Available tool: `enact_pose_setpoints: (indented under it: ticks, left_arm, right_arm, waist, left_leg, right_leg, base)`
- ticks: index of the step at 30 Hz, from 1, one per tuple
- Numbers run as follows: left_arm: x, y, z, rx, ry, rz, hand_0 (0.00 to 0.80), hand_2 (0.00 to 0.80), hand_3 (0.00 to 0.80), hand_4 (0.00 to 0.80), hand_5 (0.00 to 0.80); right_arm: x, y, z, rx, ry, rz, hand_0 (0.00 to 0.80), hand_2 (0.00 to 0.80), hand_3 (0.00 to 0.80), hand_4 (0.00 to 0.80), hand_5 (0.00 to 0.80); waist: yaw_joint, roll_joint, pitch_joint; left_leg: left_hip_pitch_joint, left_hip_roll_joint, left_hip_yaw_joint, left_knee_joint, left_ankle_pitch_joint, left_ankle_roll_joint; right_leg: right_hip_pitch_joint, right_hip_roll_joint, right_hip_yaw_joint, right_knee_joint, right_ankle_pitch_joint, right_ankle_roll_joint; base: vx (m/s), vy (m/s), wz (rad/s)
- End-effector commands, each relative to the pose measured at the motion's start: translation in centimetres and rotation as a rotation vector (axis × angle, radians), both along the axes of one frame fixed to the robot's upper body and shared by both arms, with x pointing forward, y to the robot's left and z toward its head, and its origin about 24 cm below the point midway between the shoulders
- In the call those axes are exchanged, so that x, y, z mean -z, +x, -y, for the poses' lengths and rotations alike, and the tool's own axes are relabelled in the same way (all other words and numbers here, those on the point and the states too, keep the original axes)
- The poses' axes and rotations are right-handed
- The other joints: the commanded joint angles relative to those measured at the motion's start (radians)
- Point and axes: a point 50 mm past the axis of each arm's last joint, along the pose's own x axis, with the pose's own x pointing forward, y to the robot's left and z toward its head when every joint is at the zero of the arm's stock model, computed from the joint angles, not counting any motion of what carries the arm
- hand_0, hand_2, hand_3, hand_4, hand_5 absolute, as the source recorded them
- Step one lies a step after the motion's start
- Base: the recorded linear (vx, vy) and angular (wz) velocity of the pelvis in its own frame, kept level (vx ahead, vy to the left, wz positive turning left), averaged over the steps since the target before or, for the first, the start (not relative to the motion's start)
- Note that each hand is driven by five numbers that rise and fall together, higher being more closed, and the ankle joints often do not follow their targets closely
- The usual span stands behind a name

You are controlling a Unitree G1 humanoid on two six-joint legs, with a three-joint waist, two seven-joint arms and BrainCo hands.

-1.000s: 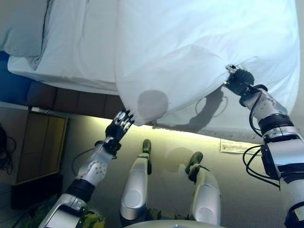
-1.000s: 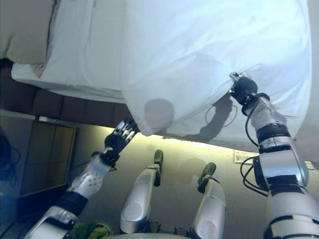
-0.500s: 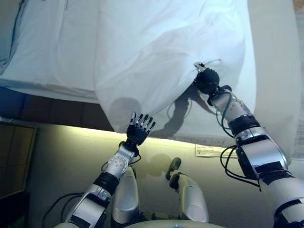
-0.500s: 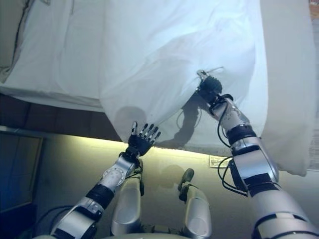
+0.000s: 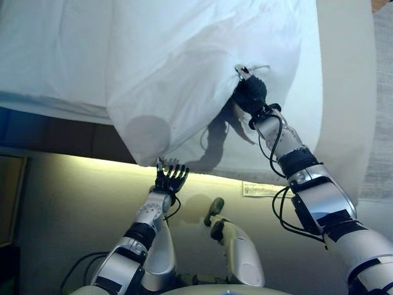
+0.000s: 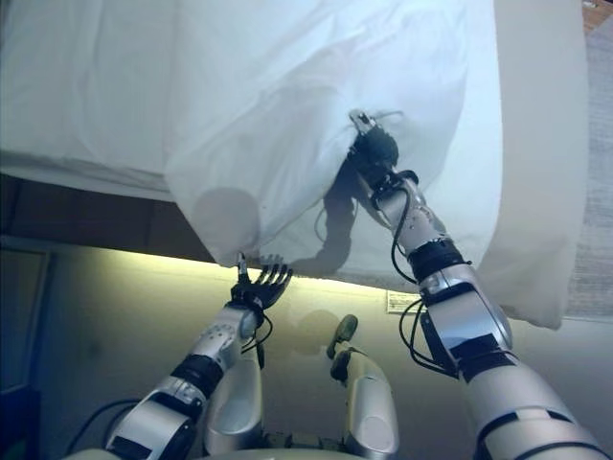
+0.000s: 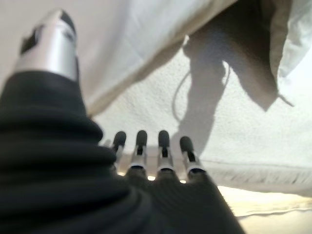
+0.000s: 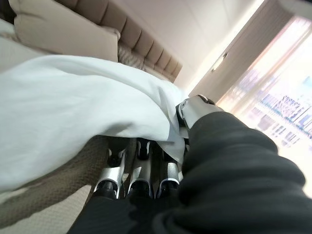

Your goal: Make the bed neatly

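Note:
A white duvet (image 5: 184, 61) lies across the bed, with one corner (image 5: 150, 157) hanging over the near edge. My right hand (image 5: 249, 93) is raised over the bed and shut on a fold of the duvet's edge. The right wrist view shows its fingers (image 8: 139, 170) curled under the white cloth (image 8: 73, 97) with the thumb on top. My left hand (image 5: 169, 180) is open just below the hanging corner, fingers straight and spread. In the left wrist view, the fingers (image 7: 163, 146) point at the textured mattress side (image 7: 234, 122) and hold nothing.
Dark padded panels (image 5: 61, 132) line the bed base above a lit strip along the floor. A paper label (image 5: 261, 189) lies under the bed's edge. A pillow (image 8: 63, 31) and a ribbed headboard (image 8: 146, 44) show behind the duvet, with a bright window (image 8: 278, 92) beyond.
The whole picture has shifted, so the camera moved. My right hand keeps its hold on the duvet and has reached further over the bed. My left hand now sits under the hanging corner.

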Motion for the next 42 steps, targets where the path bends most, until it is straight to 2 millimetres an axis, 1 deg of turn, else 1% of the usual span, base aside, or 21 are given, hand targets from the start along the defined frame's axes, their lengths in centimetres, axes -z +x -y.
enact_pose_setpoints:
  ticks: [1, 2, 4, 7, 13, 16, 19, 22, 26, 32, 34, 37, 38, 42]
  left_arm:
    - [-2.2, 1.4, 2.3, 0.027, -0.060, 0.068, 0.000, 0.000, 0.000, 0.000, 0.000]
    - [-2.7, 1.7, 2.6, 0.028, -0.062, 0.076, 0.000, 0.000, 0.000, 0.000, 0.000]
    - [-3.1, 1.9, 3.0, 0.037, -0.065, 0.088, 0.000, 0.000, 0.000, 0.000, 0.000]
    - [-3.7, 2.2, 3.4, 0.047, -0.077, 0.135, 0.000, 0.000, 0.000, 0.000, 0.000]
    - [-5.2, 2.9, 3.2, 0.058, -0.099, 0.269, 0.000, 0.000, 0.000, 0.000, 0.000]
    - [-6.2, 3.6, 2.6, 0.048, -0.107, 0.323, 0.000, 0.000, 0.000, 0.000, 0.000]
    - [-7.3, 4.7, 1.6, 0.010, -0.096, 0.339, 0.000, 0.000, 0.000, 0.000, 0.000]
    - [-8.6, 5.7, 0.5, -0.018, -0.088, 0.367, 0.000, 0.000, 0.000, 0.000, 0.000]
    - [-10.2, 6.8, -0.5, -0.055, -0.085, 0.418, 0.000, 0.000, 0.000, 0.000, 0.000]
    - [-13.2, 7.9, -2.4, -0.153, -0.096, 0.570, 0.000, 0.000, 0.000, 0.000, 0.000]
    - [-13.8, 8.1, -3.0, -0.188, -0.095, 0.595, 0.000, 0.000, 0.000, 0.000, 0.000]
    - [-15.1, 8.4, -4.5, -0.246, -0.082, 0.631, 0.000, 0.000, 0.000, 0.000, 0.000]
    - [-15.7, 8.6, -5.3, -0.272, -0.075, 0.647, 0.000, 0.000, 0.000, 0.000, 0.000]
    - [-16.4, 8.5, -6.9, -0.335, -0.065, 0.656, 0.000, 0.000, 0.000, 0.000, 0.000]
  right_arm:
    - [-7.8, -2.4, -3.3, -0.153, 0.118, 0.355, 0.800, 0.800, 0.800, 0.800, 0.800]
    - [-8.2, -2.8, -3.6, -0.167, 0.119, 0.371, 0.800, 0.800, 0.800, 0.800, 0.800]
    - [-8.4, -3.2, -4.2, -0.196, 0.118, 0.386, 0.800, 0.800, 0.800, 0.800, 0.800]
    - [-8.2, -4.0, -5.3, -0.247, 0.107, 0.394, 0.800, 0.800, 0.800, 0.800, 0.800]
    - [-6.5, -5.4, -6.5, -0.318, 0.115, 0.375, 0.800, 0.800, 0.800, 0.800, 0.800]
    - [-5.4, -6.3, -7.3, -0.363, 0.116, 0.362, 0.800, 0.800, 0.800, 0.800, 0.800]
    - [-4.6, -7.0, -7.9, -0.404, 0.093, 0.356, 0.800, 0.800, 0.800, 0.800, 0.800]
    - [-4.5, -7.5, -8.2, -0.432, 0.097, 0.359, 0.800, 0.800, 0.800, 0.800, 0.800]
    - [-4.4, -8.4, -8.4, -0.474, 0.088, 0.364, 0.800, 0.800, 0.800, 0.800, 0.800]
    - [-3.3, -9.2, -7.9, -0.517, 0.082, 0.353, 0.800, 0.800, 0.800, 0.800, 0.800]
    - [-3.1, -9.3, -7.7, -0.515, 0.083, 0.351, 0.800, 0.800, 0.800, 0.800, 0.800]
    - [-3.0, -9.5, -7.2, -0.509, 0.088, 0.361, 0.800, 0.800, 0.800, 0.800, 0.800]
    - [-3.1, -9.6, -6.9, -0.504, 0.088, 0.369, 0.800, 0.800, 0.800, 0.800, 0.800]
    - [-3.0, -9.7, -6.3, -0.493, 0.094, 0.387, 0.800, 0.800, 0.800, 0.800, 0.800]
  waist:
    - [-0.011, -0.034, -0.021]
    - [-0.016, -0.041, -0.017]
    - [-0.022, -0.048, -0.012]
    - [-0.031, -0.060, -0.003]
    - [-0.051, -0.087, 0.008]
    - [-0.066, -0.104, 0.007]
    - [-0.084, -0.114, 0.003]
    - [-0.097, -0.123, -0.002]
    - [-0.116, -0.132, -0.008]
    - [-0.136, -0.135, -0.014]
    - [-0.138, -0.134, -0.014]
    - [-0.142, -0.134, -0.012]
    - [-0.141, -0.135, -0.012]
    - [-0.137, -0.139, -0.011]
  left_leg:
    - [-0.029, 0.026, -0.021, 0.034, -0.018, 0.004]
    - [-0.033, 0.029, -0.021, 0.041, -0.020, 0.004]
    - [-0.037, 0.030, -0.020, 0.045, -0.022, 0.003]
    - [-0.041, 0.033, -0.016, 0.052, -0.024, 0.003]
    - [-0.044, 0.046, -0.009, 0.074, -0.037, 0.002]
    - [-0.039, 0.054, -0.002, 0.084, -0.044, 0.001]
    - [-0.036, 0.062, 0.009, 0.091, -0.049, -0.001]
    - [-0.037, 0.064, 0.014, 0.098, -0.053, -0.003]
    - [-0.037, 0.065, 0.023, 0.098, -0.056, -0.004]
    - [-0.037, 0.064, 0.031, 0.095, -0.061, -0.010]
    - [-0.038, 0.062, 0.031, 0.095, -0.061, -0.011]
    - [-0.040, 0.060, 0.028, 0.093, -0.062, -0.014]
    - [-0.042, 0.057, 0.027, 0.091, -0.062, -0.014]
    - [-0.044, 0.053, 0.024, 0.086, -0.064, -0.015]
  right_leg:
    - [0.049, -0.063, 0.013, -0.011, 0.000, 0.106]
    - [0.046, -0.060, 0.016, -0.010, 0.001, 0.106]
    - [0.045, -0.056, 0.019, -0.011, 0.002, 0.106]
    - [0.043, -0.050, 0.025, -0.011, 0.002, 0.105]
    - [0.040, -0.038, 0.039, -0.007, -0.002, 0.102]
    - [0.044, -0.028, 0.049, -0.009, -0.004, 0.099]
    - [0.046, -0.021, 0.059, -0.013, -0.005, 0.096]
    - [0.043, -0.017, 0.065, -0.013, -0.006, 0.095]
    - [0.036, -0.016, 0.073, -0.012, -0.008, 0.095]
    - [0.033, -0.014, 0.079, -0.016, -0.013, 0.094]
    - [0.031, -0.015, 0.079, -0.014, -0.014, 0.094]
    - [0.027, -0.016, 0.079, -0.010, -0.017, 0.094]
    - [0.025, -0.017, 0.078, -0.010, -0.018, 0.095]
    - [0.023, -0.019, 0.071, -0.008, -0.022, 0.097]
  base:
    - [-0.020, -0.067, -0.03]
    - [-0.020, -0.048, -0.05]
    - [-0.016, -0.039, -0.03]
    - [-0.004, -0.011, 0.00]
    - [-0.007, -0.032, -0.06]
    - [-0.004, -0.027, -0.05]
    - [-0.005, -0.001, -0.14]
    - [-0.005, -0.001, -0.10]
    - [-0.020, 0.029, -0.07]
    - [-0.017, 0.045, -0.02]
    - [-0.014, 0.041, -0.02]
    - [-0.019, 0.037, 0.00]
    - [0.000, 0.000, 0.00]
    - [-0.015, 0.011, 0.00]
